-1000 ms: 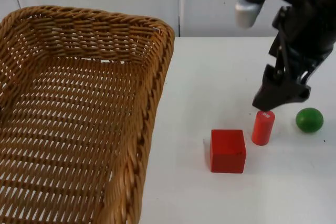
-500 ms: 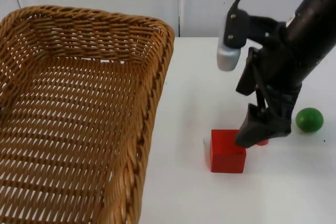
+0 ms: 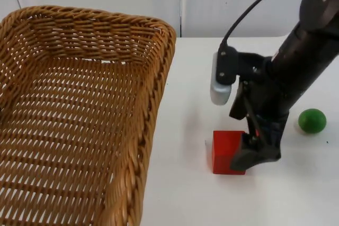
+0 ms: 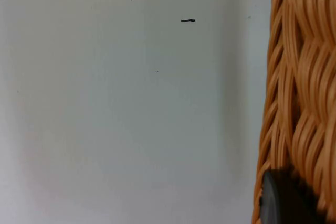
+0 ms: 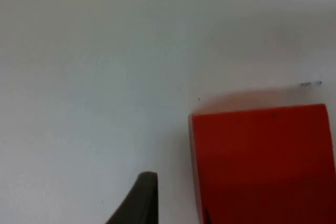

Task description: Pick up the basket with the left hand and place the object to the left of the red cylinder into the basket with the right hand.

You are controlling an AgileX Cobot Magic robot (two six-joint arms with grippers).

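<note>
On the white table top (image 3: 185, 199), right of the large woven wicker basket (image 3: 79, 115), sits the task's target, a red cube-shaped block (image 3: 225, 151); the right gripper (image 3: 253, 158) stands at the block's right-hand edge, touching or very nearly so. From the right wrist view the red block (image 5: 260, 163) lies just beside one black fingertip (image 5: 139, 200), with table between them, so the block is off to one side of that finger and not clearly bracketed. This claw is spread wide. The red cylinder is hidden behind the right arm. A green ball (image 3: 311, 120) rests well apart to the right. Left gripper: in the left wrist view a black fingertip (image 4: 286, 200) lies against the basket's woven rim (image 4: 299, 93), so it appears clenched on the rim, and the table seen past the rim suggests the basket is lifted; I judge this arm to be waiting. Risks: if the fingers descend offset as they now look, one could land on the block's top face or shove it sideways; the hidden cylinder, close by, could be knocked over by the arm. Count visible: one basket, one red block, one green ball, two grippers.
</note>
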